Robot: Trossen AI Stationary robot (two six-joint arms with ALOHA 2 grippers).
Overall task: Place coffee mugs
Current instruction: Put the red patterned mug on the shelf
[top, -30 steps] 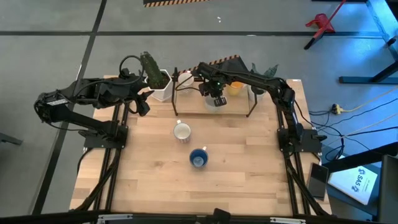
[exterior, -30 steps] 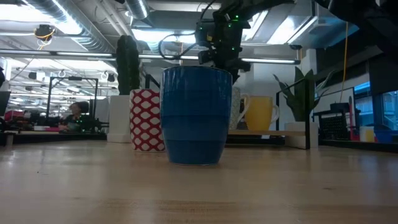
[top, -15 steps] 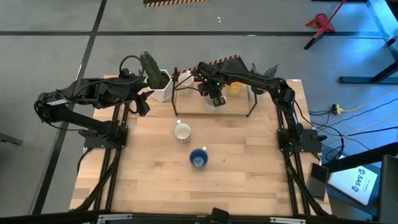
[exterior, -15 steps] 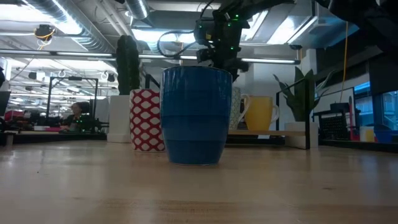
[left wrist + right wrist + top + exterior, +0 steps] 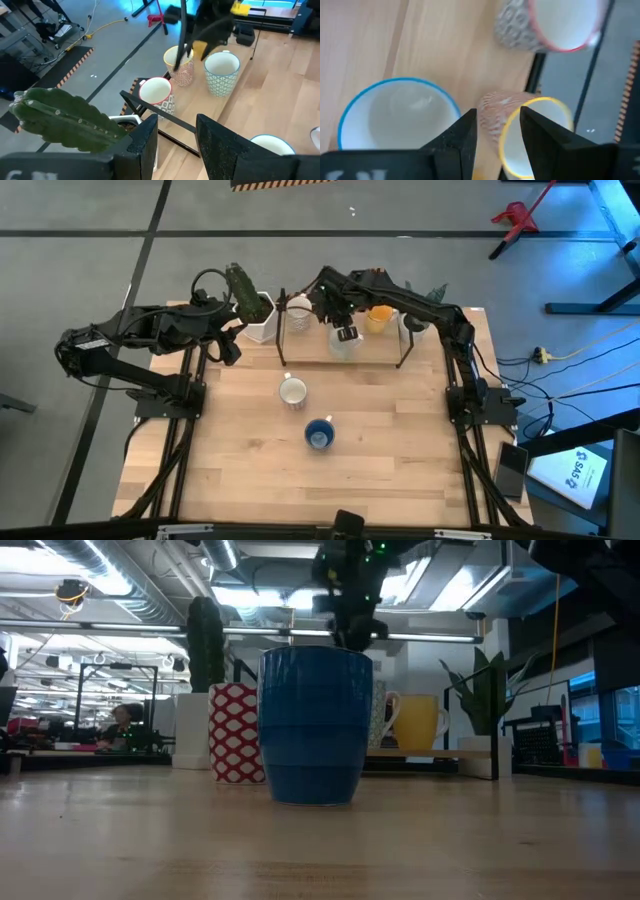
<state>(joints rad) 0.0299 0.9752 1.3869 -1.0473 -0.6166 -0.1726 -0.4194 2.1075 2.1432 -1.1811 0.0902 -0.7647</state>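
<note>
A low shelf (image 5: 375, 350) at the table's far edge carries several mugs: a blue-rimmed patterned one (image 5: 395, 117), a yellow-rimmed red-patterned one (image 5: 540, 135), a red-rimmed grey one (image 5: 555, 25) and an orange one (image 5: 378, 320). On the table stand a white mug (image 5: 292, 391) and a blue mug (image 5: 319, 434). My right gripper (image 5: 345, 330) hangs open above the shelf, over the blue-rimmed and yellow-rimmed mugs, touching neither. My left gripper (image 5: 232, 345) waits open near the table's far left corner, beside the cactus pot (image 5: 258, 315).
A cactus (image 5: 65, 117) in a white pot and a second plant (image 5: 432, 298) flank the shelf. The shelf's black legs (image 5: 405, 358) stand on the table. Bare wood lies around the two mugs toward the near edge. A person sits far behind the table (image 5: 125, 720).
My right gripper has risen from just above the blue-rimmed mug on the shelf and drawn a little toward the far edge, tipping as it went. The mug stays standing on the shelf. The left arm has kept still.
</note>
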